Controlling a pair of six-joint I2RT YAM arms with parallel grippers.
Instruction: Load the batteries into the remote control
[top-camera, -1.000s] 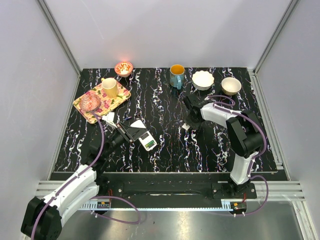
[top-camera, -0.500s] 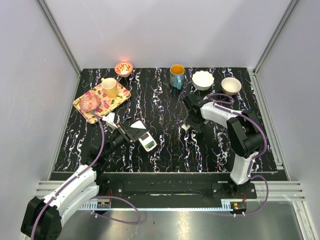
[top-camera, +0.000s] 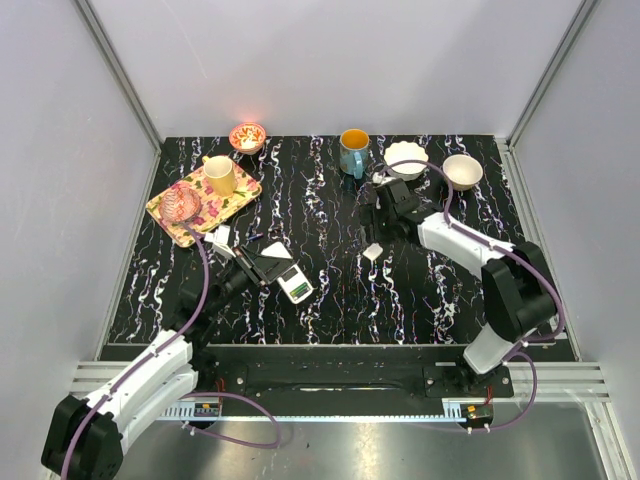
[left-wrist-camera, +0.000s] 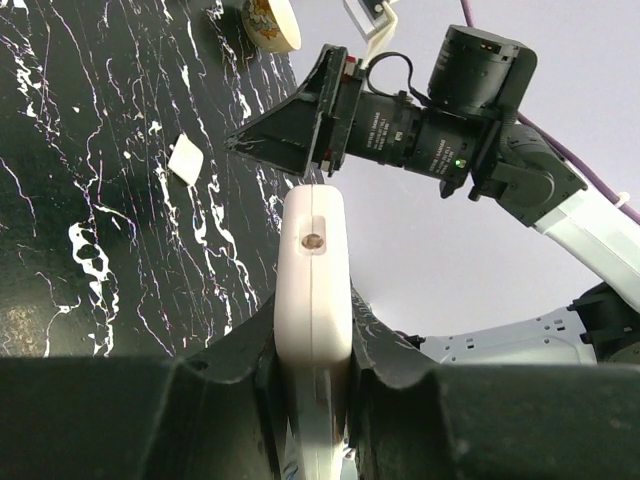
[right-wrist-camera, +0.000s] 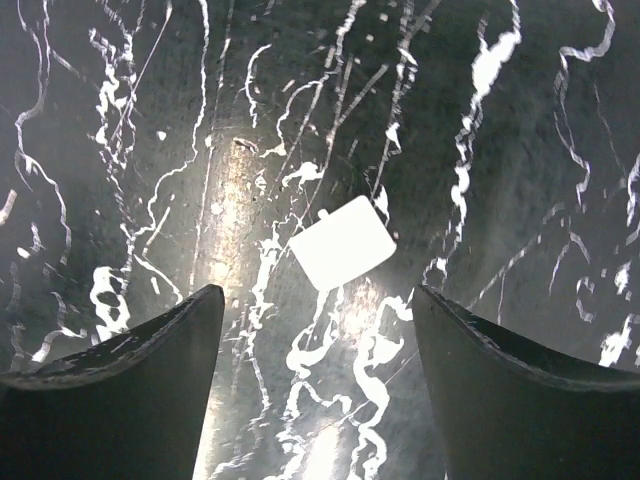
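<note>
You see the white remote control (left-wrist-camera: 313, 270) edge-on, clamped between the fingers of the left gripper (left-wrist-camera: 312, 345), with a small round spot on its narrow edge. Beyond it the right arm (left-wrist-camera: 420, 140) reaches over the black marbled table (left-wrist-camera: 90, 250), where a small white flat piece (left-wrist-camera: 186, 160), possibly a battery cover, lies.

The remote control (left-wrist-camera: 313, 290) is white, the table (top-camera: 330, 300) white-veined black.
</note>
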